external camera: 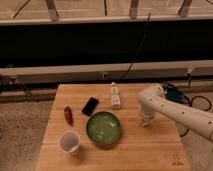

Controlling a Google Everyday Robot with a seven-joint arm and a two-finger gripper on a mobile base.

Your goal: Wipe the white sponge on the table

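Observation:
The light-brown wooden table fills the lower half of the camera view. My white arm reaches in from the right. The gripper points straight down and meets the tabletop to the right of the green bowl. The white sponge does not show as a separate thing; if it is under the gripper, the gripper hides it.
A white bottle lies at the table's back middle, with a black phone to its left. A red object and a clear plastic cup are on the left side. Cables run along the floor behind.

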